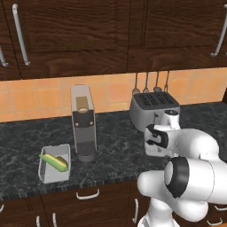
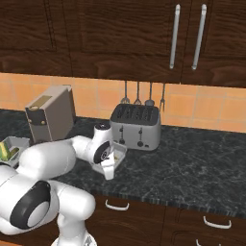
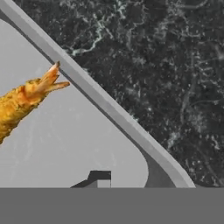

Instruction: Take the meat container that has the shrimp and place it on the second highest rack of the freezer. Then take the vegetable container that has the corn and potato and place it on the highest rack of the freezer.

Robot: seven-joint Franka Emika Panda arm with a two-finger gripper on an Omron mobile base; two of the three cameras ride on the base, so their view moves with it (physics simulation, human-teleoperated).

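The meat container (image 2: 118, 152) is a shallow grey tray on the dark counter in front of the toaster. In the hand view its rim (image 3: 109, 114) runs diagonally, with the orange shrimp (image 3: 22, 103) on its floor. My gripper (image 2: 108, 169) is down at the tray's near edge. One dark fingertip (image 3: 99, 177) stands inside the wall, and the other is hidden. The vegetable container (image 1: 45, 155) sits at the counter's left with the corn (image 1: 55, 162) in it. I cannot make out the potato. The freezer is out of view.
A tall coffee machine (image 1: 83, 124) stands between the two trays. The toaster (image 2: 136, 126) is right behind the meat container, with utensils hanging on the tiled wall above it. Dark wooden cabinets hang overhead. The counter's front edge lies in front of the meat container.
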